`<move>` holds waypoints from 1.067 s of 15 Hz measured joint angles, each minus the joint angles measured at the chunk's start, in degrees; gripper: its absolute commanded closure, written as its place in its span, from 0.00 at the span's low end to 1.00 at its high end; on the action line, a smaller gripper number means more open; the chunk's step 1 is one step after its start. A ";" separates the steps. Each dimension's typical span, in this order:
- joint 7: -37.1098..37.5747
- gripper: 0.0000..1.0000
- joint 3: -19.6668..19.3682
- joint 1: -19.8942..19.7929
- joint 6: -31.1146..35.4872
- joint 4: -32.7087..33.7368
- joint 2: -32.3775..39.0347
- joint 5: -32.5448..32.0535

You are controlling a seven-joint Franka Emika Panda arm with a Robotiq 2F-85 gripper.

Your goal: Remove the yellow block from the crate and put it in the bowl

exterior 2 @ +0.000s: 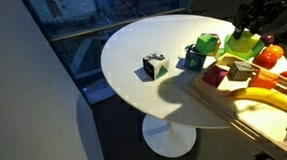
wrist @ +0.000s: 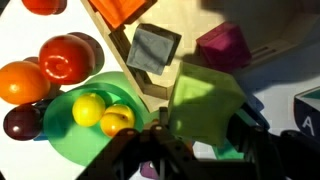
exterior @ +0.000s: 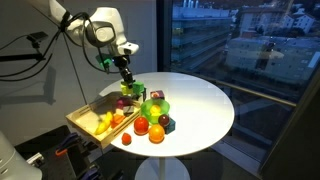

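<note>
My gripper is shut on the yellow block, a yellow-green cube, and holds it in the air by the crate's far corner. The lime-green bowl lies just to the left of the block in the wrist view, with two small yellow balls in it. In both exterior views the gripper holds the block above the edge of the light wooden crate. The bowl stands on the table beside the crate.
A grey block, a purple block and a banana lie in the crate. A red ball, an orange ball, a dark purple plum, a teal block and a black-and-white cube sit on the round white table.
</note>
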 measured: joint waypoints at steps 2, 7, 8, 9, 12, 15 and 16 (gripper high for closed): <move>-0.02 0.69 -0.88 -1.15 0.00 0.57 0.02 0.00; -0.02 0.69 -3.23 -3.88 0.00 2.42 0.63 0.00; -0.02 0.69 -3.66 -4.37 0.00 2.87 0.93 0.00; -0.02 0.69 -4.07 -4.79 0.00 3.27 1.29 0.00; 0.02 0.69 -5.19 -5.84 0.01 4.56 2.76 -0.03; 0.29 0.69 -6.13 -6.39 0.21 5.79 4.55 -0.37; 0.45 0.69 -6.41 -6.47 0.30 6.19 5.22 -0.51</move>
